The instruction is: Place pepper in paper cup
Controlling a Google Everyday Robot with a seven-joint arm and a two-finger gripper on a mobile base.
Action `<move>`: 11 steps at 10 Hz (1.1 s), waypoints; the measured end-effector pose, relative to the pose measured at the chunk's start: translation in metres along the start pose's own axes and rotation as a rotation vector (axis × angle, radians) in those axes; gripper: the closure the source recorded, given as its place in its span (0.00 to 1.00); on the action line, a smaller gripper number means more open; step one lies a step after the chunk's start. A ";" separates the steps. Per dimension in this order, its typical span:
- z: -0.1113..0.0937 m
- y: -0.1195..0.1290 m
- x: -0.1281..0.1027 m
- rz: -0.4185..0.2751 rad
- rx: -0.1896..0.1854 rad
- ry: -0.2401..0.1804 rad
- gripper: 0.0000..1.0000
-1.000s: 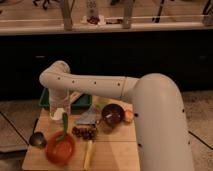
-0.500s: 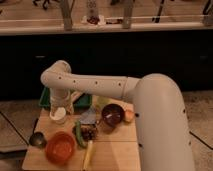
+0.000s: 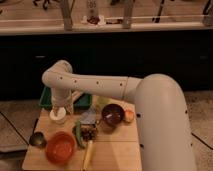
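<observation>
Pepper (image 3: 78, 134), one, lying beside orange bowl (image 3: 61, 147), one paper cup (image 3: 57, 117) beneath gripper (image 3: 58, 108), grip state unclear

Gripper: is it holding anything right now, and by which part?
Not the pepper, which lies beside the orange bowl. The gripper hangs at the paper cup; a hold on it cannot be told.

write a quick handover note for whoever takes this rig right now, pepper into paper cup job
Gripper: down at the paper cup, back left of the wooden table, in front of the green bin.
Pepper: lying on the table just right of the orange bowl, apart from the cup.
Done: nothing that shows; the pepper is not in the cup.
Left: probably move the gripper to the pepper, grasp it, carry it over the cup and release it inside.
</observation>
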 end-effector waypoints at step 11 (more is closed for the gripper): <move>0.000 -0.002 0.000 0.003 0.005 0.004 0.20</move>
